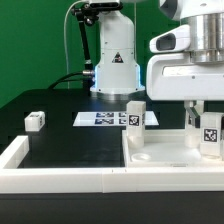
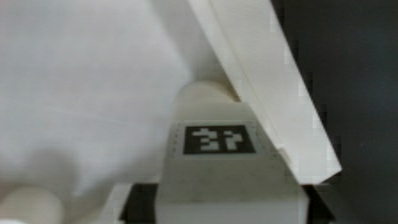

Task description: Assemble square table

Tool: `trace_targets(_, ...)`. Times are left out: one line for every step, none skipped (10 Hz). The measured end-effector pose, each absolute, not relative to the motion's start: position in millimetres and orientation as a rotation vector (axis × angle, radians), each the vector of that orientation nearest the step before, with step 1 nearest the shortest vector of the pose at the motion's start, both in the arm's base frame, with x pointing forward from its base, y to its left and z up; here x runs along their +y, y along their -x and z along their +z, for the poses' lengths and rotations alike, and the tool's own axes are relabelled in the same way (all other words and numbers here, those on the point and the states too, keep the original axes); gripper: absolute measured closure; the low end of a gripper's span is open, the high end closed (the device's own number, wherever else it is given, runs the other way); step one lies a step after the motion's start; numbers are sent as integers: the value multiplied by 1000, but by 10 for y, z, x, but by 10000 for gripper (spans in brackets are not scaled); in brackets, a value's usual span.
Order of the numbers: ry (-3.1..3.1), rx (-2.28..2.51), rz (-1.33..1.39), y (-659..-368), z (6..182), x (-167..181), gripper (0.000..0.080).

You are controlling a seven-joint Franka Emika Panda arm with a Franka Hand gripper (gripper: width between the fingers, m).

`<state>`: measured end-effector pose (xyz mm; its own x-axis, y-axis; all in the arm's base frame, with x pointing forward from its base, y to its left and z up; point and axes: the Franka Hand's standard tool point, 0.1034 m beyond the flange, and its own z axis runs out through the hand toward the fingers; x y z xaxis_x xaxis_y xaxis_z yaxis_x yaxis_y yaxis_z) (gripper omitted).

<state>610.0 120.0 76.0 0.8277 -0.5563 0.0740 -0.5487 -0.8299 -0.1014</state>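
Gripping state: the gripper (image 1: 200,110) holds the near leg block (image 1: 210,135).
Tabletop: the square tabletop (image 1: 165,152) lies at the exterior view's right, beside the white rail (image 1: 60,180).
Other legs: the second leg block (image 1: 133,114) stands upright at the tabletop's far edge; the loose leg block (image 1: 35,121) lies well apart.
Risk (judged): a tilted leg could jam, and a downward push could shift the tabletop.
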Motion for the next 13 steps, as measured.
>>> trace_targets(2899, 997, -157, -6095, 760, 1207, 508)
trace_targets(2816, 1187, -148, -6090, 758, 1205, 508)
trace_targets(2710, 1373, -132, -6089, 755, 1196, 508)
trace_targets(2605, 1535, -111, -6089, 752, 1188, 508)
trace_targets(2511, 1669, -96, -6087, 749, 1191, 508)
trace_targets(2424, 1786, -84, -6086, 747, 1202, 508)
trace_targets(2396, 1830, -74, -6087, 748, 1214, 508)
trace_targets(2338, 1893, -64, -6087, 746, 1213, 508)
trace_targets(2357, 1870, -65, -6085, 744, 1214, 412)
trace_targets(2394, 1824, -68, -6085, 743, 1211, 412)
trace_targets(2427, 1784, -68, -6084, 742, 1199, 233)
trace_targets(2464, 1737, -72, -6082, 741, 1198, 233)
trace_targets(2562, 1594, -83, -6082, 740, 1196, 166)
